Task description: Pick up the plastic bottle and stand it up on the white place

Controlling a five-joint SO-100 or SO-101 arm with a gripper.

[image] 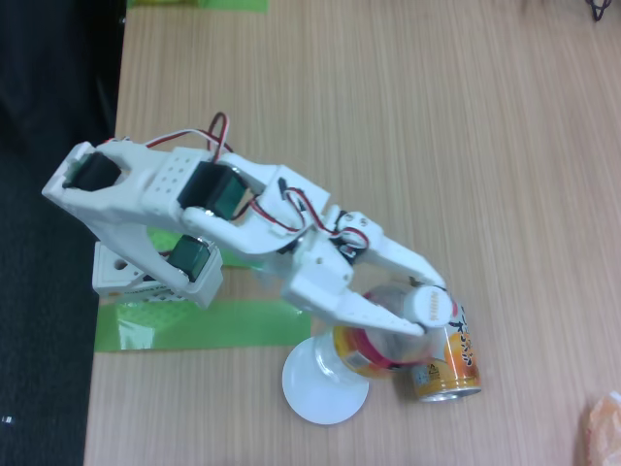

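Gripping the plastic bottle (383,340) near its white-capped top, the claw (427,309) has a white finger on either side of the neck. That bottle stands on the white place (315,393), its base on the disc's right part, leaning toward the camera's right in the fixed view, yellow-and-red label showing below the fingers. Right beside it, touching or nearly so, lies an orange can (451,364). Behind the disc, a green tape strip (194,323) lies across the wooden surface (437,116), under the white arm's base (121,277). Red and black wires loop over the arm's joints.
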